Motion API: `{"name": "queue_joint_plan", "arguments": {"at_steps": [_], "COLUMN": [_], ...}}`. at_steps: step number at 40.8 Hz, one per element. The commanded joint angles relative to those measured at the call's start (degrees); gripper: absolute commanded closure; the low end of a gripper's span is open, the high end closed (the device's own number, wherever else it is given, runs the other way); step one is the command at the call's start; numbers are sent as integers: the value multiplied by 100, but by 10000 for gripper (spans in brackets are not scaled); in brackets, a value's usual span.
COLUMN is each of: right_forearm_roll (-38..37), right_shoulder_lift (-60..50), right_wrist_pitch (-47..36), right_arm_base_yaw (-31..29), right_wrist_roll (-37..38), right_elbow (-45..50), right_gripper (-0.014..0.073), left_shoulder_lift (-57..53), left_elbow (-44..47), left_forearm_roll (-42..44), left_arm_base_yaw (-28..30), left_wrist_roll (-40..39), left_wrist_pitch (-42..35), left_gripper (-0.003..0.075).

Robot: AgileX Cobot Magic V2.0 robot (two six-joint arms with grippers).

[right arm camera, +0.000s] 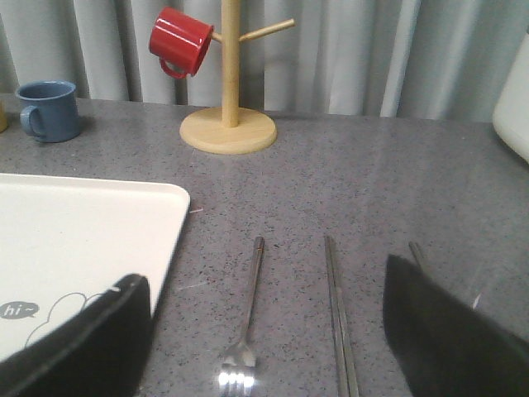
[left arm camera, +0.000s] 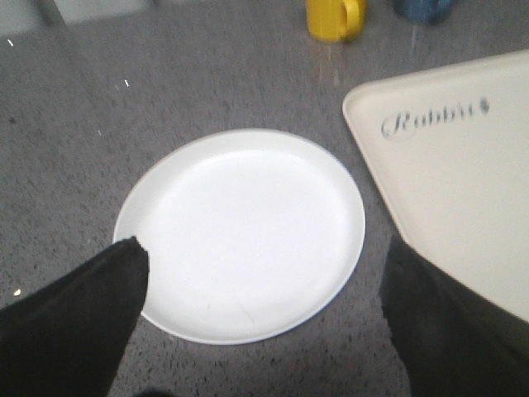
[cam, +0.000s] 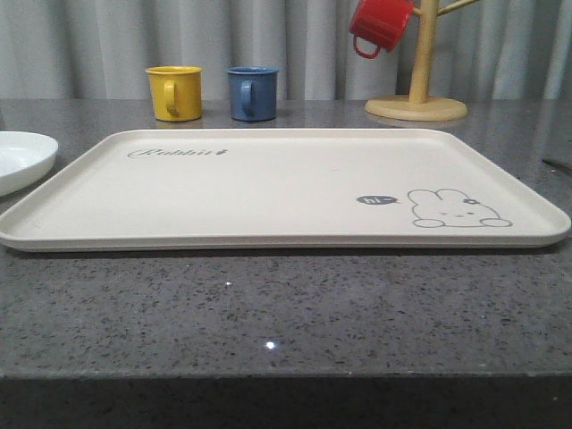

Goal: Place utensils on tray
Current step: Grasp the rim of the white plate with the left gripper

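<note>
Front view: tray [cam: 268, 192] lies flat on the grey speckled desk [cam: 286, 313], centre of view, bare, "Rabbit" script at its 10 o'clock corner, rabbit drawing at 4 o'clock. Plate [cam: 22, 159] sits on the desk at 9 o'clock of the tray, just beside its rim, apart from it. Yellow mug [cam: 174, 92] and blue mug [cam: 252, 92] stand upright at 12 o'clock of the tray, near each other, handles toward the camera. Wooden mug tree [cam: 418, 71] stands at 1 o'clock; red mug [cam: 380, 25] hangs tilted from a peg. Left wrist view: left gripper [left arm camera: 264, 318] hovers over the plate's near edge, jaws spread wide, one finger over the rim and the other between plate and tray; nothing held. Plate is empty. Right wrist view: right gripper [right arm camera: 269, 339] has its jaws wide apart, nothing held. Between the fingers, on the desk beside the tray's rabbit corner: fork [right arm camera: 245, 327], tines toward the camera, and chopsticks [right arm camera: 339, 318], parallel to it and apart. A third metal handle, probably the spoon [right arm camera: 417, 255], is mostly hidden behind one finger.
</note>
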Motion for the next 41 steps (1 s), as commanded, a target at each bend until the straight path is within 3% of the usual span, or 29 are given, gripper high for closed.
{"name": "queue_joint_plan", "arguments": {"at_steps": [1, 14, 25, 36, 41], "right_forearm_roll": [-4, -4, -4, -4, -4], "right_shoulder_lift": [102, 102, 102, 102, 102], "right_wrist_pitch": [-404, -392, -392, -392, -392], "right_arm_base_yaw": [-34, -34, -34, -34, -34], "right_wrist_roll": [-49, -49, -49, -49, -49], "right_elbow": [-201, -201, -201, -201, -201], "right_gripper": [-8, -8, -8, -8, -8], "left_shoulder_lift": [700, 2741, 3901, 4356, 4465], "left_elbow": [-796, -2403, -2950, -2950, -2950], "left_forearm_roll": [-51, -39, 44, 58, 58], "left_arm_base_yaw": [-107, -550, -550, -550, -550], "left_wrist_roll": [391, 1153, 1151, 1151, 1151], "left_wrist_pitch": [555, 2753, 3173, 3161, 3172], "left_gripper": [154, 154, 160, 390, 457]}}
